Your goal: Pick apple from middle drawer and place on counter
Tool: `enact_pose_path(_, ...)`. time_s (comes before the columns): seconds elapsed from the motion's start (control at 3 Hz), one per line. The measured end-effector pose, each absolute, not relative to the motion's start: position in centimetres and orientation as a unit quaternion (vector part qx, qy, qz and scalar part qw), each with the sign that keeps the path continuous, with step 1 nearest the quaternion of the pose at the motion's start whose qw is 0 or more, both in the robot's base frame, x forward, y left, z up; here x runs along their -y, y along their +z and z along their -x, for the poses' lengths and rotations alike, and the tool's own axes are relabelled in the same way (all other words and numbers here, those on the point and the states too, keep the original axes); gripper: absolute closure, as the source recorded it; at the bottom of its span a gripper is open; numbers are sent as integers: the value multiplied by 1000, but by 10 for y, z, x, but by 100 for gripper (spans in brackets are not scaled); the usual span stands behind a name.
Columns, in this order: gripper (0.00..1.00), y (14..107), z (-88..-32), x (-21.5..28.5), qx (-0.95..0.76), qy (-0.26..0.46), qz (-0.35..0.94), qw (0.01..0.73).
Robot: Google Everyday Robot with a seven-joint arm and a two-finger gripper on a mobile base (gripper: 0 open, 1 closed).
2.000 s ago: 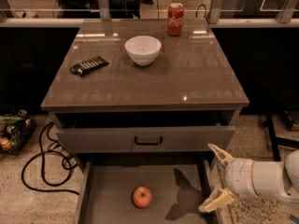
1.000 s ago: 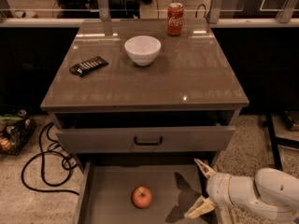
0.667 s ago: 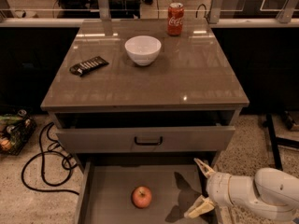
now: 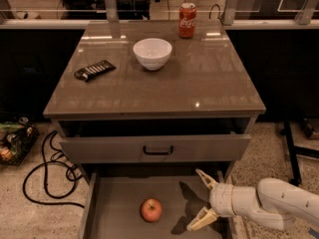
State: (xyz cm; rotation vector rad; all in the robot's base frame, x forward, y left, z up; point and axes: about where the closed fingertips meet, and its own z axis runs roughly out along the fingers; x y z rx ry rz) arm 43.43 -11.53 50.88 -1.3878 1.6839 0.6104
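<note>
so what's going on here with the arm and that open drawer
The robot's arm reaches into the open middle drawer from the right. Its gripper is open and sits to the right of the apple, not touching it. The apple lies on the drawer floor, not yet picked up. On the counter above are a white bowl, a red soda can and a dark packet.

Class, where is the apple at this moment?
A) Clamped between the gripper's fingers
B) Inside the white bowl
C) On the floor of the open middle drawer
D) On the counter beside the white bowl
C: the apple lies on the middle drawer floor, apart from the gripper, whose fingers are spread open to its right.
</note>
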Motion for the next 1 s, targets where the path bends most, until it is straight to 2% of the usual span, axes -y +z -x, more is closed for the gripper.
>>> enact_pose_path(1.0,0,436,-460,38,-619,309,571,442)
